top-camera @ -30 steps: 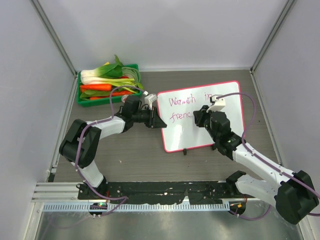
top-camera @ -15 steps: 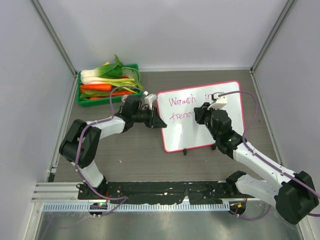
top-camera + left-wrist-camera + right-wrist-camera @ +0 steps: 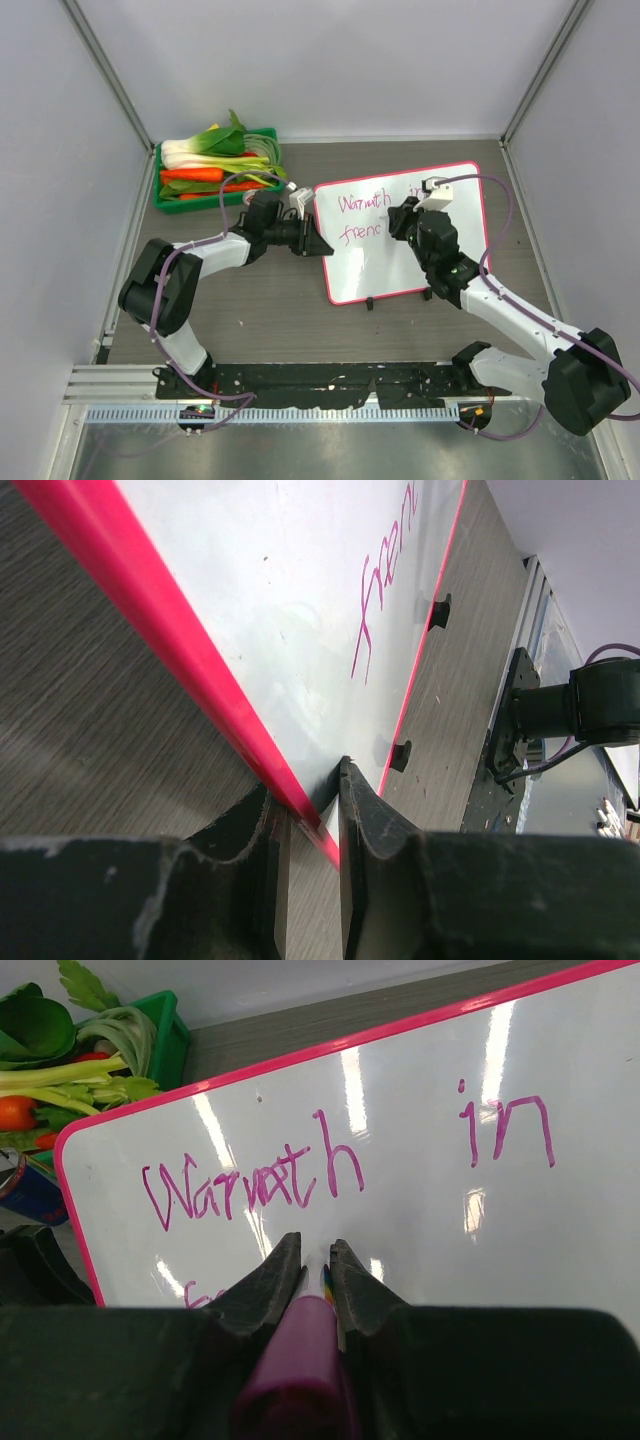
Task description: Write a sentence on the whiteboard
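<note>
Whiteboard [image 3: 400,262] sits right of centre on the table [image 3: 250,300], pink sentence [image 3: 366,204] "Warmth in / frenc" on its upper half. Left gripper [image 3: 312,802] jaws clamped on the frame's left edge. Right gripper [image 3: 316,1260] jaws pinch a magenta marker [image 3: 298,1360], tip just below "Warmth".

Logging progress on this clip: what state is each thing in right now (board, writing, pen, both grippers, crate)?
whiteboard: left frame edge pinched between gripper fingers.
sentence: "Warmth in" written on the top line; second line only begun.
marker: gripped, tip pointing at the board.
left gripper: shut on the whiteboard.
right gripper: shut on the marker.
green crate: filled with vegetables.
</note>
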`<state>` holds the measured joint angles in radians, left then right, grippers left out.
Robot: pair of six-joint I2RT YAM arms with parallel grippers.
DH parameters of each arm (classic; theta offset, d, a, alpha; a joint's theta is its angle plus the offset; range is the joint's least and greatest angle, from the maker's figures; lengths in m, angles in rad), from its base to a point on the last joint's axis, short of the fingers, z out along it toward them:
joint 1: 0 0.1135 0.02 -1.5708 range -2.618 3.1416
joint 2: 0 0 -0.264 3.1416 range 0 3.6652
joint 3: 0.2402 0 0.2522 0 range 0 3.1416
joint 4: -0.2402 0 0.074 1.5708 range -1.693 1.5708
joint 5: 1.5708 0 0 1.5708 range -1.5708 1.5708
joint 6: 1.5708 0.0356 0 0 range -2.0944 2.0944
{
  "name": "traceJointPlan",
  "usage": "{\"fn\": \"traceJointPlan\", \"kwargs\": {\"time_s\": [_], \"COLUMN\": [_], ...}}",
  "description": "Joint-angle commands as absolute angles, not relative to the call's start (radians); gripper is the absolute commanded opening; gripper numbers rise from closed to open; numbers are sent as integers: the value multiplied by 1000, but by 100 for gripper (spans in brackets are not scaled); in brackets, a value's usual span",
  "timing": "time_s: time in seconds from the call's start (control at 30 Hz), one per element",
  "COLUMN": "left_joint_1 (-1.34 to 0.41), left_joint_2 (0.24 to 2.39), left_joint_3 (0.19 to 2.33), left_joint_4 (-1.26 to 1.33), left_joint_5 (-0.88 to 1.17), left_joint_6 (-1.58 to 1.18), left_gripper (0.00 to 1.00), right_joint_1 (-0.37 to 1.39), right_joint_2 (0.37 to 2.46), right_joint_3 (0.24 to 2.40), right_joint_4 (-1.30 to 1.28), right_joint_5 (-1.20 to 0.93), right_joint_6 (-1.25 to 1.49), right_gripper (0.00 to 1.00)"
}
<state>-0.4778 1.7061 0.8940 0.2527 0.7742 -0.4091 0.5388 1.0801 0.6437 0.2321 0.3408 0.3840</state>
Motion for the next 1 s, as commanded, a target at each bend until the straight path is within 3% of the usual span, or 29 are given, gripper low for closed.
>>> {"fn": "traceJointPlan", "kwargs": {"time_s": [0.0,0.97], "left_joint_1": [-505,-505], "left_joint_2": [1749,1749], "left_joint_3": [879,876], "left_joint_4": [153,155], "left_joint_5": [666,664], "left_joint_6": [-276,-278], "left_gripper": [0,0], "right_joint_1": [531,529], "right_joint_2": [1083,1012], "right_joint_3": [661,583], "right_joint_4": [278,183], "right_joint_5": [373,319], "right_joint_6": [394,396], "right_gripper": [1,2]}}
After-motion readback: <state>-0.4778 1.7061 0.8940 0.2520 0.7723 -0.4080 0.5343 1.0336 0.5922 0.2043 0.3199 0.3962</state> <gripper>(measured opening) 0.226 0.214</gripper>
